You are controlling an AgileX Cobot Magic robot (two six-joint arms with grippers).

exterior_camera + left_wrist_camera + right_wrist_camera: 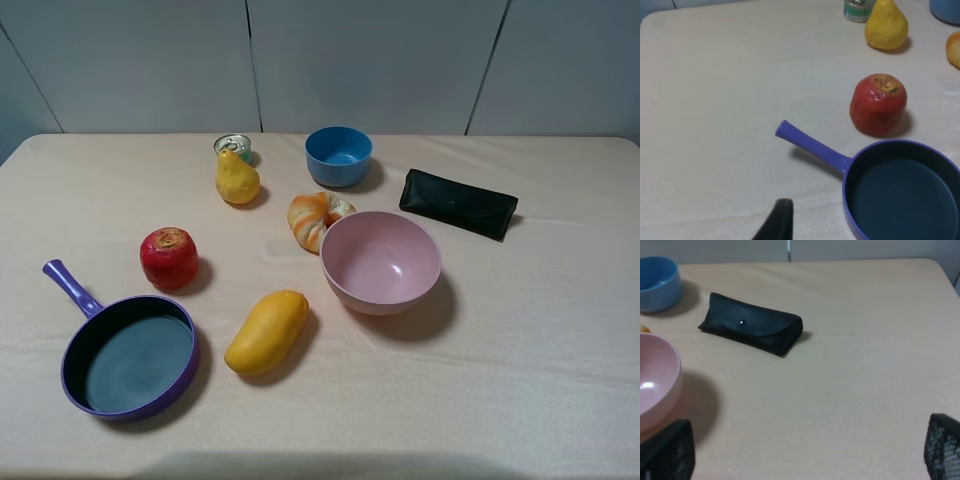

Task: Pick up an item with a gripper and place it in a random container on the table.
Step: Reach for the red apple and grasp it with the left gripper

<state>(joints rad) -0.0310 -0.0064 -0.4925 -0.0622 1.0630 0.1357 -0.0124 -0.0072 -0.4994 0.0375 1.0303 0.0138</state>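
Nearest the front edge, by the front-left corner of the table (520,380), sits the frying pan (140,412), empty, its handle (70,285) angled toward the left edge. The apple (168,257) stands upright on the cloth just behind the pan, close beside that handle but apart from it.

The pink bowl (372,304) near the middle and the blue bowl (338,176) toward the back edge also look empty.

Only one black fingertip of the left gripper (776,224) shows, so whether it is spread cannot be told. The right gripper (805,455) is spread wide over the bare right side, holding nothing.

Likely risks:
- The round apple could roll or squirt from a pinch set off its centre.
- A low approach could clip the handle and swing the pan.
- The shallow pan may let a dropped apple bounce out toward the mango (266,331).
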